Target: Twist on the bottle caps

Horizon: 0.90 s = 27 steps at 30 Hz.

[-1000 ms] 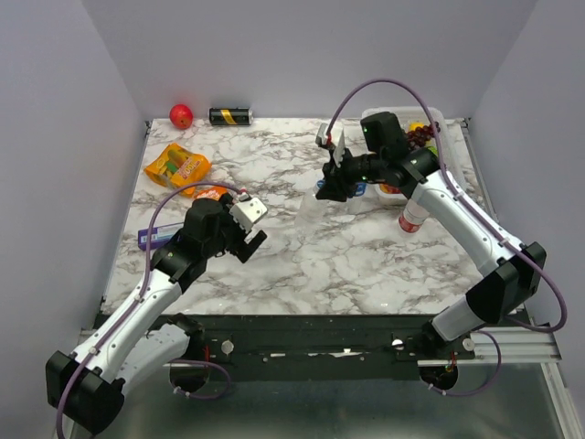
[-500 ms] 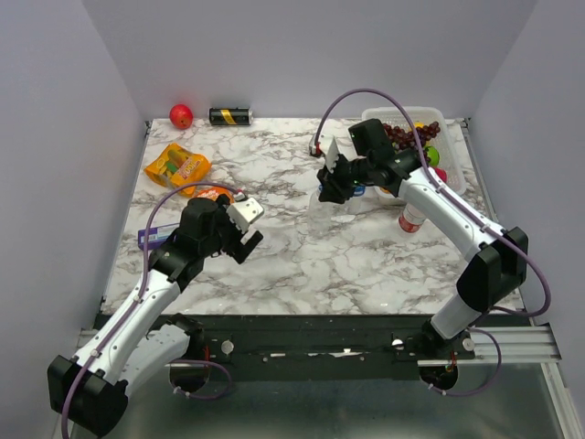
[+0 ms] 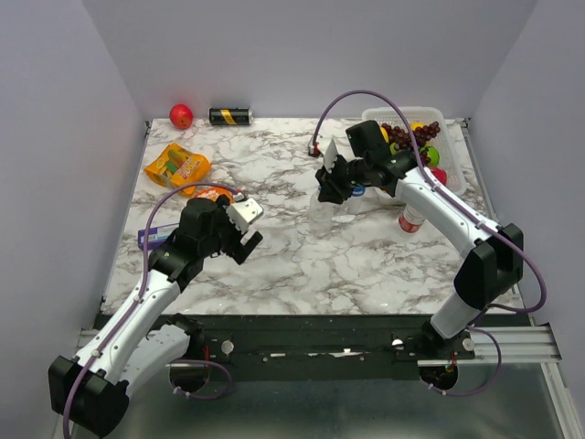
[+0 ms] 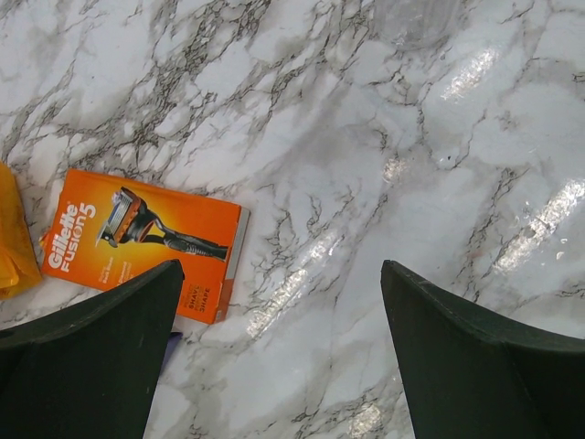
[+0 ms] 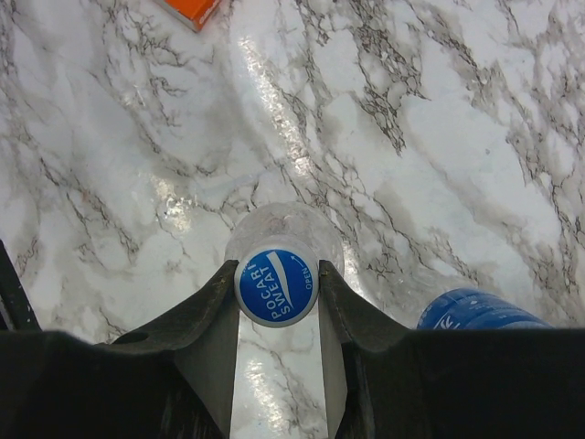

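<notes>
My right gripper is shut on a blue bottle cap printed "Pocari Sweat". It holds the cap right over the mouth of the plain clear bottle, which stands upright on the marble. I cannot tell if the cap touches the neck. The blue-labelled bottle stands just to the right of it. The red-labelled bottle stands further right. My left gripper is open and empty over bare marble. The other caps are not in view.
An orange razor box lies left of my left gripper. An orange snack bag, a red ball and a black-and-gold can lie at the back left. A white tray of fruit stands at the back right.
My right gripper has moved a little left and down with the blue cap, now over the plain bottle's mouth. The left arm has hardly moved.
</notes>
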### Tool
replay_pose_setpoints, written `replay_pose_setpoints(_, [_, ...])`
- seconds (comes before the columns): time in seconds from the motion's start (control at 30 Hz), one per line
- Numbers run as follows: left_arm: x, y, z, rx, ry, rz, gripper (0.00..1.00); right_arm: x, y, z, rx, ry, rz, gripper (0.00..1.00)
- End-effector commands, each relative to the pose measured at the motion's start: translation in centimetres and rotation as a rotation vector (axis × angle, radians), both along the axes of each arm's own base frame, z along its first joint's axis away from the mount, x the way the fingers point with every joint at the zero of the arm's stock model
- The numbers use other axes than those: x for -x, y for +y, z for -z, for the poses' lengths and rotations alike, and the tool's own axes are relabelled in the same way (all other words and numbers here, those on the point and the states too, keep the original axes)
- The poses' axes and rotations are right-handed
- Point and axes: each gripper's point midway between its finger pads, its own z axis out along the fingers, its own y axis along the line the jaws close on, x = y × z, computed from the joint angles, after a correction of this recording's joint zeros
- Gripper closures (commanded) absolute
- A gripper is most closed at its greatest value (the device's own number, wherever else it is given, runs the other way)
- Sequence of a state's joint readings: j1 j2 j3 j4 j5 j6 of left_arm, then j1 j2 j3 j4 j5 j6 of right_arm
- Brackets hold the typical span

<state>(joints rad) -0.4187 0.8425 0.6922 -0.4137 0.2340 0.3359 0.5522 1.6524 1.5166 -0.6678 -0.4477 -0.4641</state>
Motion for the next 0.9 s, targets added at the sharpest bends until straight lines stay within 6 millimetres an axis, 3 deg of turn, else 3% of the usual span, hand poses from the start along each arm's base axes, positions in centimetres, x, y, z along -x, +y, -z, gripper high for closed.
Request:
replay_pose_setpoints(0.0, [0.3,-0.4,-0.2,0.023,0.002,0.028,0.01,-0.9,-0.3,1.3,0.022,0.018,0.043,0.64])
replay_pose_setpoints(0.17, [0.2,-0.4,-0.3,0.019,-0.001,0.030,0.01,-1.0,-0.3,1.4,0.023,0.021,0.048,0.63])
replay_pose_setpoints(0.4, [0.4,-0.6,-0.1,0.022,0.004,0.043,0.01,-1.2,-0.1,0.8,0.015,0.013,0.056,0.49])
replay_pose_setpoints(0.7, [0.4,-0.7,0.0,0.023,0.005,0.053,0.01,-1.3,-0.1,0.4,0.009,0.009,0.059,0.45])
replay_pose_setpoints(0.87, [0.4,-0.9,-0.1,0.030,0.005,0.054,0.01,-0.7,0.2,-2.1,-0.029,-0.008,0.038,0.35])
